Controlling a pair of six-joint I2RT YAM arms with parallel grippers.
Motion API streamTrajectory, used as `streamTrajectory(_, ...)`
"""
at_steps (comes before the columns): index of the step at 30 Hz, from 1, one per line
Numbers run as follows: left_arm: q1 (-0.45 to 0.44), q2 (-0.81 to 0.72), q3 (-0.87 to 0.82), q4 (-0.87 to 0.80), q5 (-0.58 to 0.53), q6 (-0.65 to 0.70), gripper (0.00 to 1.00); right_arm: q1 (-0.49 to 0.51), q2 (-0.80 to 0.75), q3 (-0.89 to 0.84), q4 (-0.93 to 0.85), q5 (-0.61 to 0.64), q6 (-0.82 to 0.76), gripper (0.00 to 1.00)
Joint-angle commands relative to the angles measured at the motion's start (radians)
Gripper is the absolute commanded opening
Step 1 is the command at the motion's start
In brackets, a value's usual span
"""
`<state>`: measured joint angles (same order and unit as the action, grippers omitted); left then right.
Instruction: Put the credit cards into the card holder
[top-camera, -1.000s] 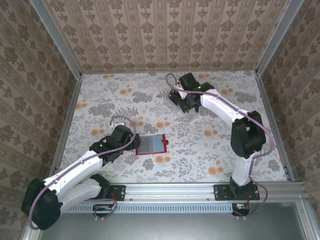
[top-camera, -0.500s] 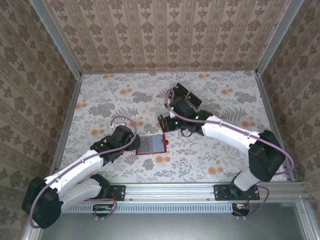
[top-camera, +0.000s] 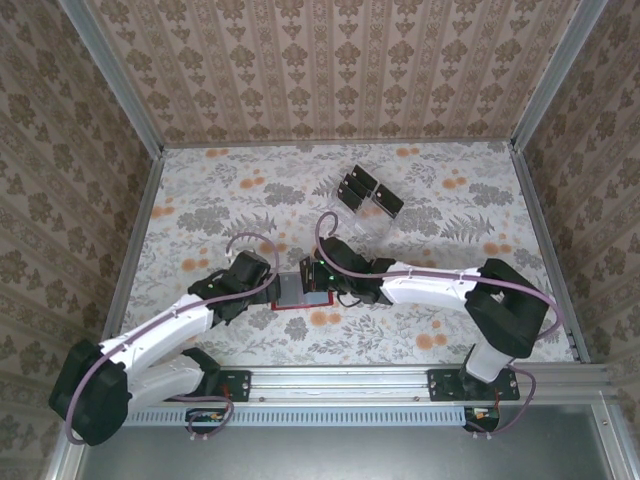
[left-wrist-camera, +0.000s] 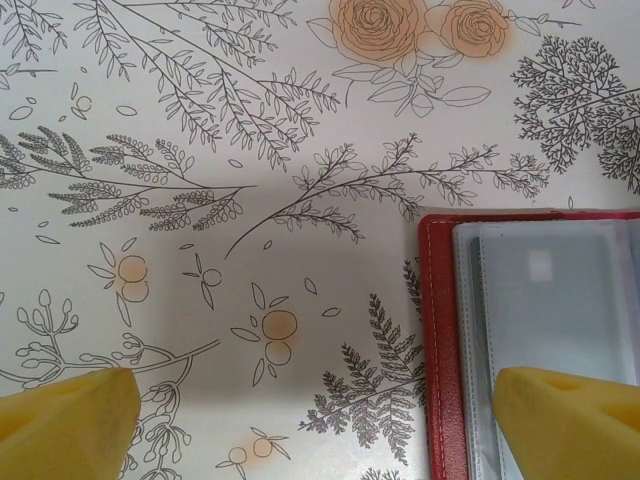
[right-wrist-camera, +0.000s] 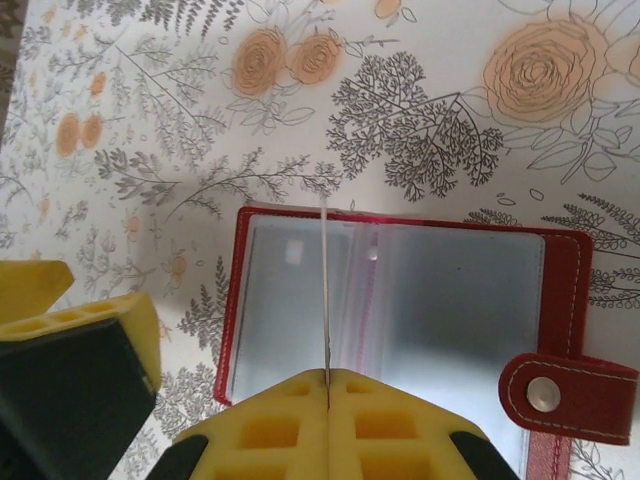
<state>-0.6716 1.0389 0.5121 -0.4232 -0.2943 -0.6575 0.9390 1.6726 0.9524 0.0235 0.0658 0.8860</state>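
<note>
Near the middle of the counter (top-camera: 200, 200), low in the top view, the red card holder (top-camera: 303, 291) lies open with its pockets facing up. The right gripper (right-wrist-camera: 328, 378) is directly over it, its fingers pressed together on one credit card (right-wrist-camera: 326, 290), seen edge-on above the left pocket. The left gripper (left-wrist-camera: 315, 415) sits at the holder's left edge, fingers wide apart, one fingertip (left-wrist-camera: 570, 420) over the pocket. Other credit cards (top-camera: 352, 188) sit in a clear tray (top-camera: 375, 222) toward the upper middle, well apart.
</note>
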Motion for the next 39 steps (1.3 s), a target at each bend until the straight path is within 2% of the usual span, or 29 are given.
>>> streamTrajectory(1, 0.006, 0.008, 0.01, 0.006, 0.003, 0.024, 1.0, 0.006, 0.032, -0.026, 0.029, 0.048, 0.033, 0.0)
streamTrajectory(13, -0.036, 0.039, 0.016, 0.049, 0.008, 0.044, 1.0, -0.019, 0.068, -0.088, 0.05, 0.062, 0.037, 0.0)
streamTrajectory(23, -0.069, 0.14, 0.014, 0.11, -0.008, 0.031, 1.0, -0.02, 0.066, -0.107, 0.067, 0.054, 0.045, 0.0)
streamTrajectory(39, -0.073, 0.147, -0.089, 0.236, -0.001, 0.029, 1.0, -0.019, 0.071, -0.122, 0.093, 0.043, 0.063, 0.0)
